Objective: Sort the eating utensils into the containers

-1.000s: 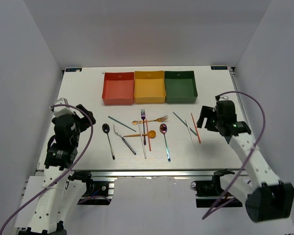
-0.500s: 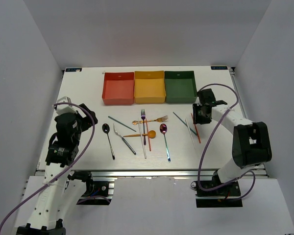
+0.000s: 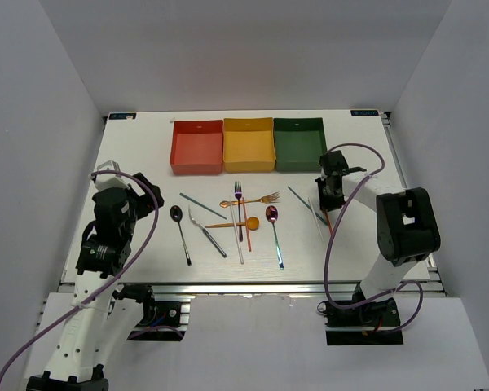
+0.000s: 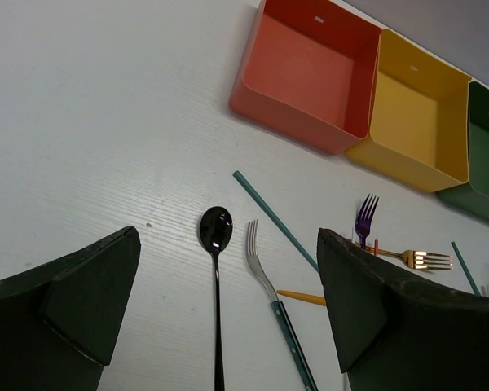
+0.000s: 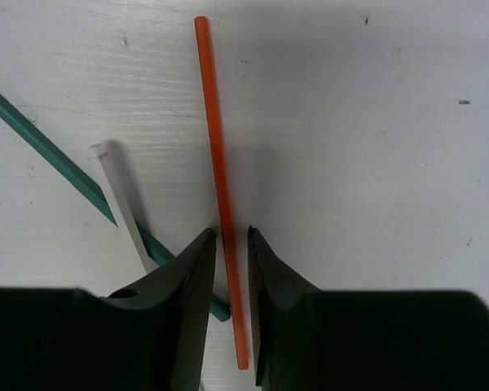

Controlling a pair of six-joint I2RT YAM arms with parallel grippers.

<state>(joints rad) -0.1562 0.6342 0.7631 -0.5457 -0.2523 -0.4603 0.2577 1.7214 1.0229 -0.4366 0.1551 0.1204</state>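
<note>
Several eating utensils lie in front of three empty containers: red-orange, yellow and dark green. My right gripper is down on the table at the right group. Its jaws straddle the orange chopstick, narrowed to a slim gap on either side, and the stick still lies flat. A white chopstick and a teal one cross just left of it. My left gripper hangs wide open and empty above the black spoon and the teal-handled fork.
In the middle lie a teal chopstick, a gold fork, a purple fork, an orange spoon and a purple spoon, some overlapping. The right arm's cable loops over the table's right side.
The right arm has swung in from the table's right edge and dropped onto the orange chopstick, and its jaws have narrowed around it. The left arm has barely moved.
</note>
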